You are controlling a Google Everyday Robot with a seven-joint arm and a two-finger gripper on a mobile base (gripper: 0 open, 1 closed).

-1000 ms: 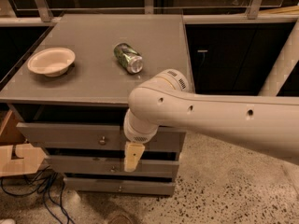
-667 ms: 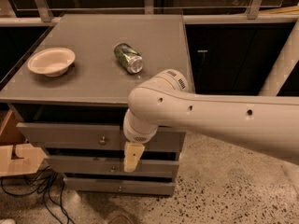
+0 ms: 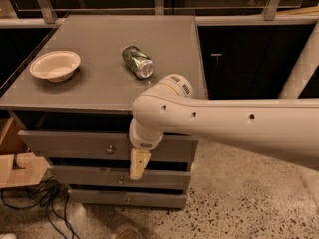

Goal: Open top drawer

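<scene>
A grey three-drawer cabinet (image 3: 164,39) stands on a speckled floor (image 3: 249,198). The top drawer (image 3: 65,142) sits directly under the cabinet top, its matte grey front running almost the full width. A dark gap shows between its upper edge and the top, and its small round knob (image 3: 109,149) sits at the centre of the front. Below it are the middle drawer (image 3: 89,176) and the bottom drawer (image 3: 99,197), both with shorter fronts. The white robot arm (image 3: 224,121) reaches in from the right edge of the view and bends down in front of the cabinet. Its gripper (image 3: 138,164) hangs pointing downward just right of the knob, over the lower edge of the top drawer's front. It is open, but whether it touches the drawer cannot be told. On the cabinet top, a pale bowl (image 3: 55,65) rests near the left edge, and a green can (image 3: 136,61) lies on its side near the middle. Dark cables (image 3: 45,203) trail on the floor at the cabinet's lower left corner.
</scene>
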